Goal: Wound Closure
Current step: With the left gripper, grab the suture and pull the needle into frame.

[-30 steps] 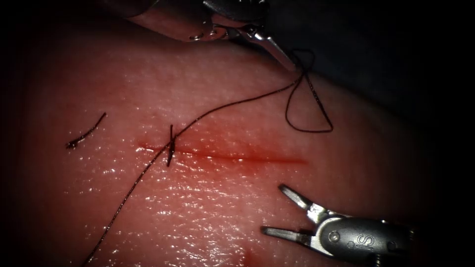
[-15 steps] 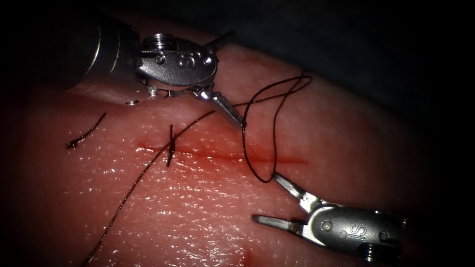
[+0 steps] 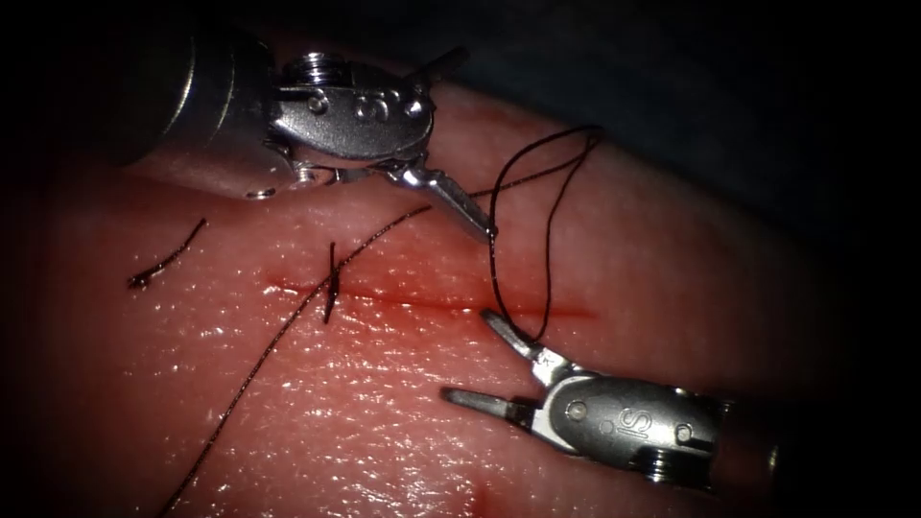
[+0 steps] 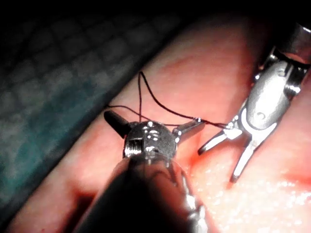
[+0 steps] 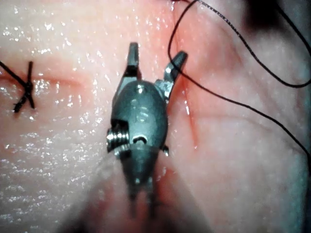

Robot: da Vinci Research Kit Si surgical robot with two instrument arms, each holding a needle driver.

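Note:
My left tool (image 3: 470, 144) reaches in from the upper left with its jaws spread wide and open. The dark thread (image 3: 384, 228) runs from the knotted stitch (image 3: 331, 280) at the left end of the cut (image 3: 451, 305) up to its lower jaw. From that jaw's tip a loop (image 3: 549, 240) hangs down across the cut. The loop's bottom catches the upper jaw of my right tool (image 3: 465, 355), which is open just below the cut and holds nothing. In the left wrist view the left tool (image 4: 154, 119) shows both jaws apart, thread crossing toward the right tool (image 4: 216, 165). The right tool (image 5: 157, 50) is open.
A long tail of thread (image 3: 225, 408) trails from the stitch toward the lower left over the wet tissue (image 3: 317, 412). A short cut end of thread (image 3: 168, 257) lies to the left of the cut. The tissue's far edge drops into dark background (image 3: 691, 86).
The left tool came down and left from the top edge, bringing the thread, and its jaws now stand apart. The right tool moved up and left until its upper jaw entered the loop.

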